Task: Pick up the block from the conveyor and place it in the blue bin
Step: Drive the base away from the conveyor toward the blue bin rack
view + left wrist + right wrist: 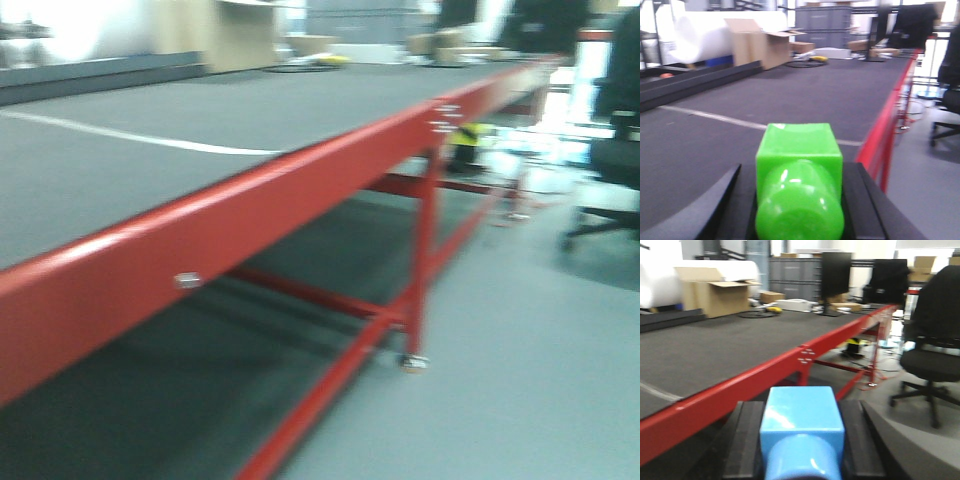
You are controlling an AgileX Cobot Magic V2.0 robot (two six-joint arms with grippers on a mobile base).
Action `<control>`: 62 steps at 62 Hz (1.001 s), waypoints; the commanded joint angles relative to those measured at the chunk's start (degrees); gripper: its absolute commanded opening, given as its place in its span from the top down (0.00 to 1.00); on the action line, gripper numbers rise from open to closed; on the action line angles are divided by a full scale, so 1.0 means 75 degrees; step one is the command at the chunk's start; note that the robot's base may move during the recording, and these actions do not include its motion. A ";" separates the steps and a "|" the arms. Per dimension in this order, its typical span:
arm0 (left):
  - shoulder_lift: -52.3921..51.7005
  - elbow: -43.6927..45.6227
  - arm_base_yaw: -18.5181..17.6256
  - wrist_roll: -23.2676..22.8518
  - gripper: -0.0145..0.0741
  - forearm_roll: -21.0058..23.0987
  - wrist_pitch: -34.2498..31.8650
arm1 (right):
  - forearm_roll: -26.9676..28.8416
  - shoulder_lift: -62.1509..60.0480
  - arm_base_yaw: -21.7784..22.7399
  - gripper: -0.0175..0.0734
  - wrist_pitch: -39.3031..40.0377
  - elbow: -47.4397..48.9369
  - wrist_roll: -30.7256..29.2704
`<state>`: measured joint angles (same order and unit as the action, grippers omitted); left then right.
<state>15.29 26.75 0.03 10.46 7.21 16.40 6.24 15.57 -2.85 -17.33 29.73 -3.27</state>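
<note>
With no block visible on the conveyor (pixel 790 95) ahead of the left gripper (pixel 799 170) and left of the right gripper (pixel 800 406), which hold the green piece (pixel 799 145) and blue piece (pixel 801 420), a grab risks closing on nothing.

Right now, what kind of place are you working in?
Probably a warehouse or industrial test workshop. A wide dark conveyor on a red metal frame dominates the view, an open cardboard box and stacked grey crates sit beyond it, and a black office chair stands beside it.
</note>
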 commanded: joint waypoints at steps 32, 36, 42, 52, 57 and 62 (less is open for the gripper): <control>-0.0049 0.0068 -0.0046 -0.0019 0.96 -0.0010 -0.0148 | -0.0058 -0.0031 0.0043 0.99 0.0148 0.0072 -0.0029; -0.0049 0.0068 -0.0046 -0.0019 0.96 -0.0010 -0.0148 | -0.0058 -0.0031 0.0043 0.99 0.0148 0.0072 -0.0029; -0.0049 0.0068 -0.0046 -0.0019 0.96 -0.0010 -0.0148 | -0.0058 -0.0031 0.0043 0.99 0.0148 0.0072 -0.0029; -0.0049 0.0068 -0.0046 -0.0019 0.96 -0.0010 -0.0148 | -0.0058 -0.0031 0.0043 0.99 0.0148 0.0072 -0.0029; -0.0049 0.0068 -0.0046 -0.0019 0.96 -0.0010 -0.0148 | -0.0058 -0.0031 0.0043 0.99 0.0148 0.0072 -0.0029; -0.0049 0.0068 -0.0046 -0.0019 0.96 -0.0010 -0.0148 | -0.0058 -0.0031 0.0043 0.99 0.0148 0.0072 -0.0029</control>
<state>15.29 26.75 0.03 10.46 7.21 16.40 6.24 15.57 -2.85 -17.33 29.73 -3.27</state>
